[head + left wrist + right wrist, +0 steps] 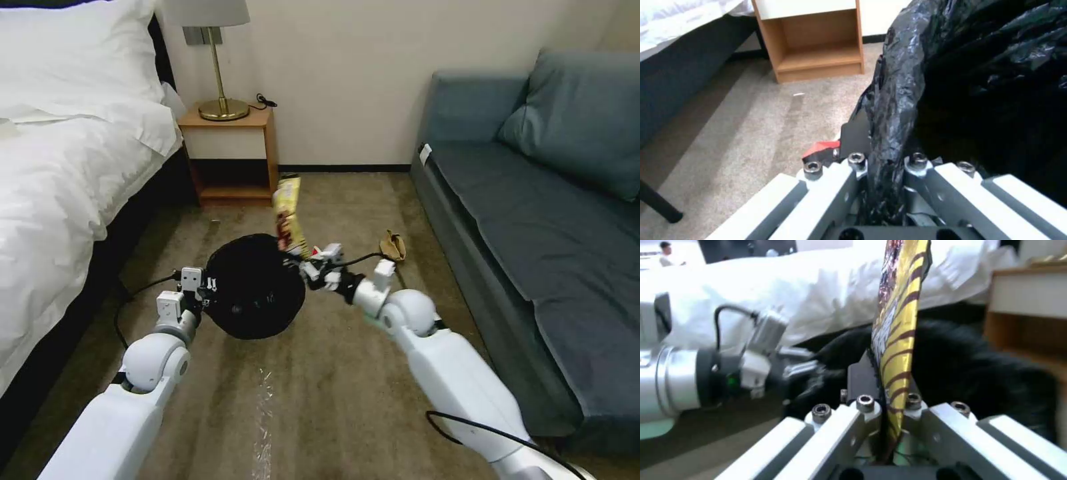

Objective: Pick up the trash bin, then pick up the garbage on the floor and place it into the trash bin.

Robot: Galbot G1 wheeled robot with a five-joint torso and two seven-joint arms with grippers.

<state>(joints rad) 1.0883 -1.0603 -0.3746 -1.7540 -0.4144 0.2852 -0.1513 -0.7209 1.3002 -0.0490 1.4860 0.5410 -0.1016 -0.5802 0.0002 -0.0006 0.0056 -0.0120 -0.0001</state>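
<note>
Brown short-pile carpet (333, 400) underfoot, plain cream wall (373, 80) with dark skirting behind. Bed with white linen and pillow (67, 133) along the left; blue-grey sofa with matching cushion (547, 220) along the right. Wooden open-shelf nightstand (233, 157) against the wall beside the bed, brass lamp (220, 67) on top.

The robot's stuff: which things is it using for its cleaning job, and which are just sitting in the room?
Part of the job:
trash bin, held at its rim by the left gripper
snack wrapper, pinched in the right gripper beside the bin
brown paper wad on the carpet

Just sitting there:
bed
nightstand
lamp
sofa
</note>
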